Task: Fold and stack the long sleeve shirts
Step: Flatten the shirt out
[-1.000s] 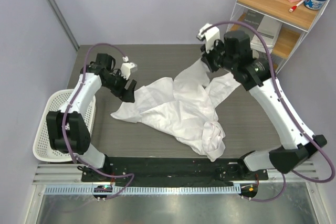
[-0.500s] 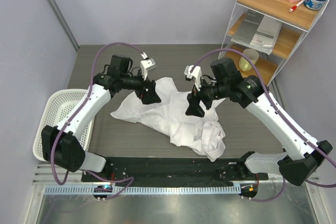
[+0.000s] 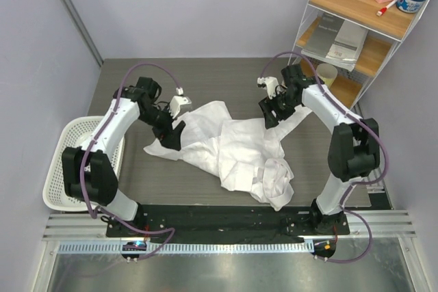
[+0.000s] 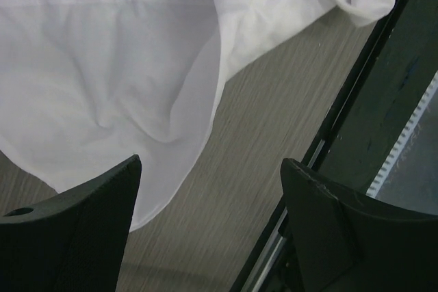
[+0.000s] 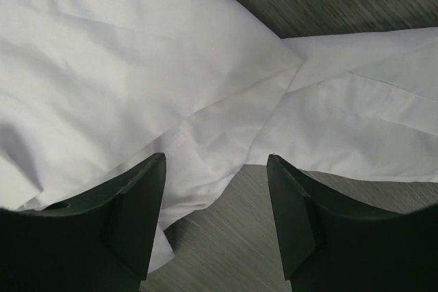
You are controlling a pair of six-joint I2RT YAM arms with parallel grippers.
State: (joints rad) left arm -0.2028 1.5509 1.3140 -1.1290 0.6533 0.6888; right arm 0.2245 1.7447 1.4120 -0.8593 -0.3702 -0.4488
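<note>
The white shirts [image 3: 233,145] lie in a crumpled heap on the worktop [image 3: 205,76], right of the basket [image 3: 58,169]. The left end effector [image 4: 209,169] hangs wide and empty over the heap's edge nearest the basket. The right end effector [image 5: 215,162], also spread and empty, hangs over the edge farthest from the basket.
</note>
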